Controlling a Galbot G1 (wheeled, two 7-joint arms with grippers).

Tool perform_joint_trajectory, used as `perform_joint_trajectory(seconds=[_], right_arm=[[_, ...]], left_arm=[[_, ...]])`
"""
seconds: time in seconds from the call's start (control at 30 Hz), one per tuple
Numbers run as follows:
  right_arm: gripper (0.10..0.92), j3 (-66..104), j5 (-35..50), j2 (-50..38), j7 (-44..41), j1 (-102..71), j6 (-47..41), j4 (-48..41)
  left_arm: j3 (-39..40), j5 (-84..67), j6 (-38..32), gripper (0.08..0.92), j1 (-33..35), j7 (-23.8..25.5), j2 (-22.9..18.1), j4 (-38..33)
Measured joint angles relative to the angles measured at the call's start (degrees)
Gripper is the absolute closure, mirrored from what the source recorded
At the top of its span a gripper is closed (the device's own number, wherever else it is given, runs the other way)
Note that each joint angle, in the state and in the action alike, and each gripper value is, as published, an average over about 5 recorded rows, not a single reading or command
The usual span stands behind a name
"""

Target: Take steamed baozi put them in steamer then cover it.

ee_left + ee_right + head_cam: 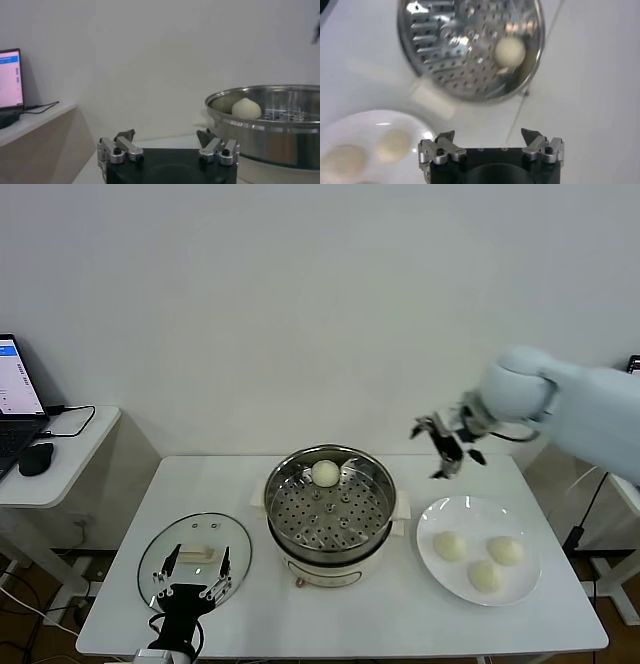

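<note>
One baozi [325, 473] sits in the steamer [330, 502]; three wait on the plate [478, 550]. The right gripper [447, 446] hovers spread and empty above the tabletop [540, 624]. The left gripper [190, 579], spread, hovers by the cover [195, 554].

Cream-white baozi [325, 473] in shiny silver perforated steamer [330, 506]; white plate [470, 526]; white table [200, 484].

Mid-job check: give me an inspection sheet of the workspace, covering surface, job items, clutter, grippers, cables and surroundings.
Surface: white table, holding all the job's things.
Steamer: mid-table, uncovered, one baozi on its perforated tray at the far side.
Plate: to the steamer's right, three baozi on it.
Cover: flat on the table left of the steamer.
Clutter: nothing seen.
Right gripper: raised above the table's far right, open, empty.
Left gripper: raised at the near edge over the cover, open, empty.
Cables: one on the side desk by the laptop.
Surroundings: plain white wall.
</note>
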Motion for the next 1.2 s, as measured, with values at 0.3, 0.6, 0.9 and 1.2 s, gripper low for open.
perform_joint_trajectory(seconds=[0.3, 0.6, 0.9, 1.2], right_arm=[[0.203, 13.26, -5.70, -8.45, -0.34, -20.34, -0.88, 1.70], [0.203, 18.16, -10.52, -7.63, 0.38, -30.00, 0.23, -1.33], [0.203, 20.04, -13.17, -2.80, 1.28, -34.26, 1.24, -7.09], [0.203, 21.03, -14.14, 2.36, 1.89, -36.45, 2.15, -12.69]], left_arm=[[-0.74, -0.17, 0.17, 0.177, 0.39, -0.06, 0.40, -0.42], [-1.34, -0.16, 0.10, 0.177, 1.03, -0.12, -0.37, -0.30], [-2.29, -0.19, 0.07, 0.177, 1.37, -0.12, -0.74, 0.01], [-2.77, -0.29, 0.06, 0.177, 0.90, -0.11, -0.67, 0.77]])
